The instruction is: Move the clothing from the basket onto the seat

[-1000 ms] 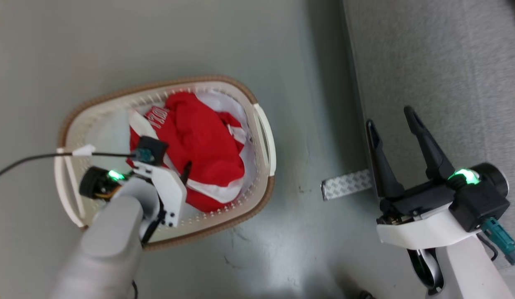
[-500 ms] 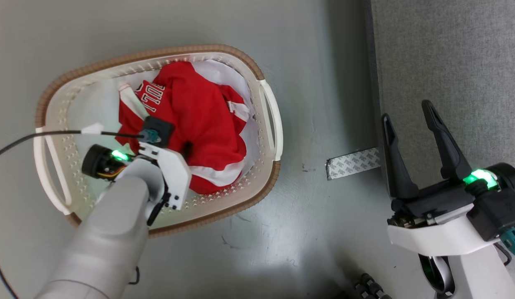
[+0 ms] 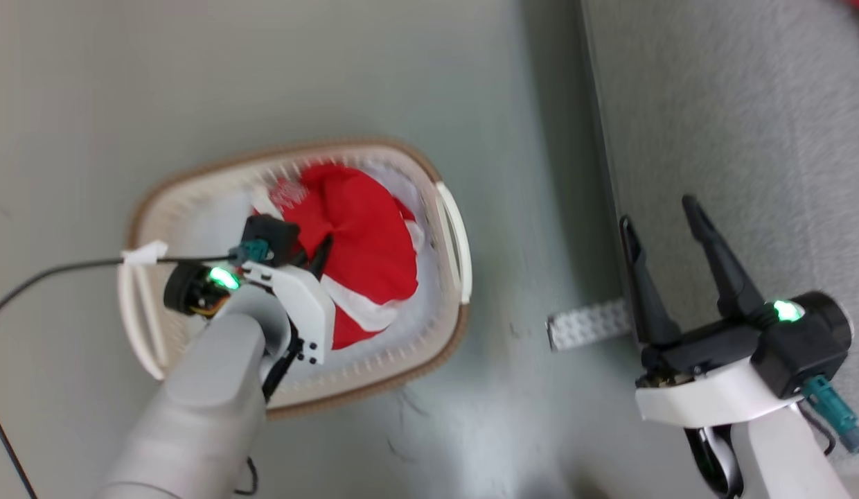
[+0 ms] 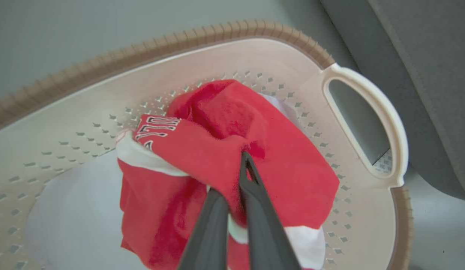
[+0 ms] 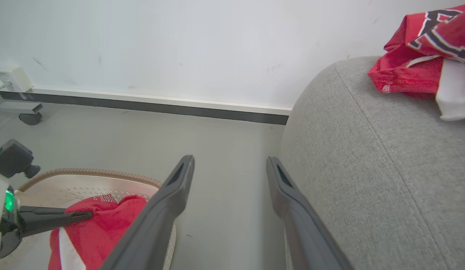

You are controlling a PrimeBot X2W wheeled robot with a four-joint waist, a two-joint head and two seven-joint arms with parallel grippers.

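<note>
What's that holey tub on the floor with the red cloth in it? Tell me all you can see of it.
It is an oval basket of cream-white plastic, its walls dotted with rows of small holes, with a ribbed brown band round the rim and a loop handle at each end. It stands upright on the grey floor, near the grey seat but apart from it. Inside lie a pale white sheet and red clothing, which the shut left gripper pinches.
</note>
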